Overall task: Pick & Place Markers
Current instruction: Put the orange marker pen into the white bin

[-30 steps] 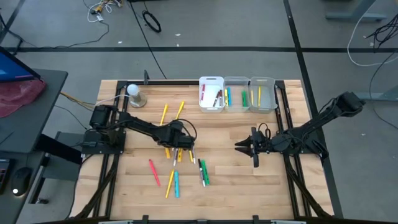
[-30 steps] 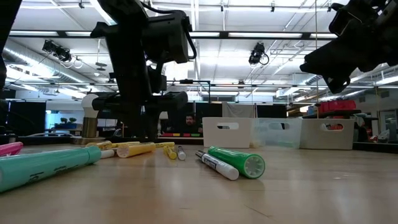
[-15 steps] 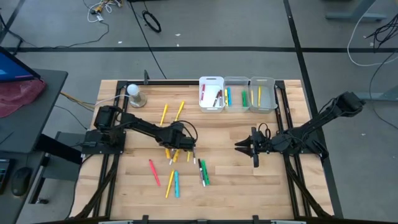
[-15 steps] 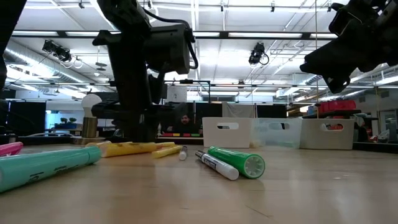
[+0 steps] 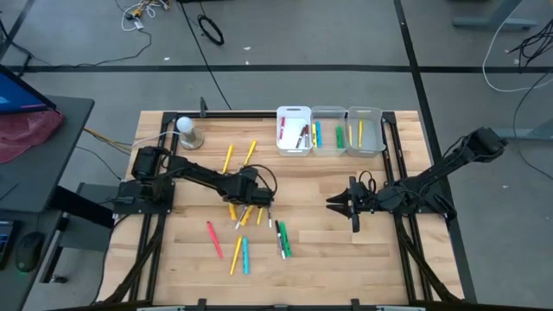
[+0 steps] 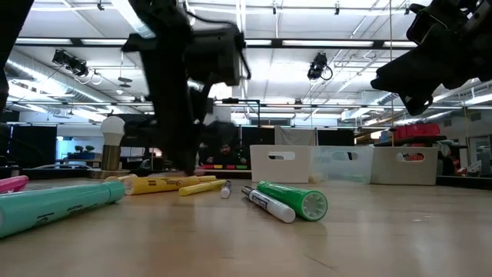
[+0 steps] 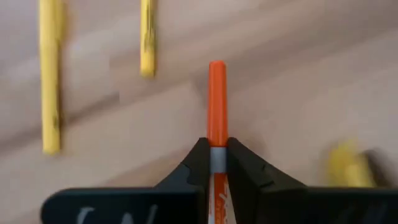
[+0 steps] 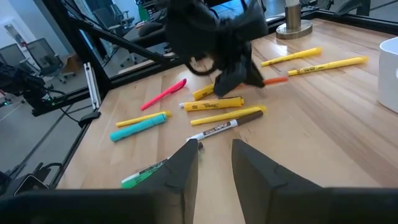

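Orange marker [image 7: 216, 99] clamped in left tool [image 7: 214, 163], arm stretched low mid-table; right tool [image 8: 214, 155] parted.

My left gripper [image 7: 213, 163] now pinches an orange marker [image 7: 216, 102] — a second ago its jaws stood apart over the cluster mid-table — and nearby yellow markers [image 6: 173, 185] lie shifted.

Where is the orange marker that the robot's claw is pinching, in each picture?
High view: hidden under the left claw, mid-table.
Low view: not visible; the blurred left arm blocks it.
Left wrist view: orange marker, centre, pinched between the fingers.
Right wrist view: its tip pokes out beside the left claw.
Shared landmark: that left claw.
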Tool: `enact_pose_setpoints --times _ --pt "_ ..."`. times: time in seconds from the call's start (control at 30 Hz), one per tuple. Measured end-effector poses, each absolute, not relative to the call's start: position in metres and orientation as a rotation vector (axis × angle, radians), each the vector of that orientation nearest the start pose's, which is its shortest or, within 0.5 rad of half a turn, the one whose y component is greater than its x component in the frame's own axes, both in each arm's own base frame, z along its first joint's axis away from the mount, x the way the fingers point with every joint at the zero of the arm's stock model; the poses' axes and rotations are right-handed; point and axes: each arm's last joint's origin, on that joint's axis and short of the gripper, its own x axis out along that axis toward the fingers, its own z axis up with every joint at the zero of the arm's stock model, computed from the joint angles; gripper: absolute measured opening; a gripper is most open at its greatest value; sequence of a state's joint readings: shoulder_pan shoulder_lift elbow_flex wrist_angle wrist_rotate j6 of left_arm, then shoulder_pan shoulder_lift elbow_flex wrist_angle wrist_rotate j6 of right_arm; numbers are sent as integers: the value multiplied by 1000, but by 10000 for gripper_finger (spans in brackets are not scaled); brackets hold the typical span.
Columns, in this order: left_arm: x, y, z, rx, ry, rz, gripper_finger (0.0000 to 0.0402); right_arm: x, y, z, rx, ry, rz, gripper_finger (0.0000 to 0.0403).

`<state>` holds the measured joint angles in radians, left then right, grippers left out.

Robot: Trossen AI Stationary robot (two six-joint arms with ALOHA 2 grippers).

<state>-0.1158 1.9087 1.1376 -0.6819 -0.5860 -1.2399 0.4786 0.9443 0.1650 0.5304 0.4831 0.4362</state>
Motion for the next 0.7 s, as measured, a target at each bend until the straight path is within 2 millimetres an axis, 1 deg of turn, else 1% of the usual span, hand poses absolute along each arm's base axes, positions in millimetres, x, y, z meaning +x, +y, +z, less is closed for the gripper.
enact_pose_setpoints --times 0.2,0.27,0.37,0.43,0.53,0.63,0.7 --pt "351 -22 178 -438 775 1062 34 159 67 165 308 217 -55 98" --pt "362 -18 197 -420 706 1029 34 160 67 164 306 219 -61 98" --pt "382 -5 222 -403 591 960 35 161 65 164 306 219 -72 98" --pt "396 9 236 -409 509 881 36 161 64 164 306 219 -80 98" --pt "415 42 257 -411 355 776 34 162 62 163 305 221 -90 98" --pt "426 81 269 -387 242 776 33 163 61 162 304 225 -98 98" --pt "429 107 269 -369 227 823 33 163 61 163 305 223 -97 98"
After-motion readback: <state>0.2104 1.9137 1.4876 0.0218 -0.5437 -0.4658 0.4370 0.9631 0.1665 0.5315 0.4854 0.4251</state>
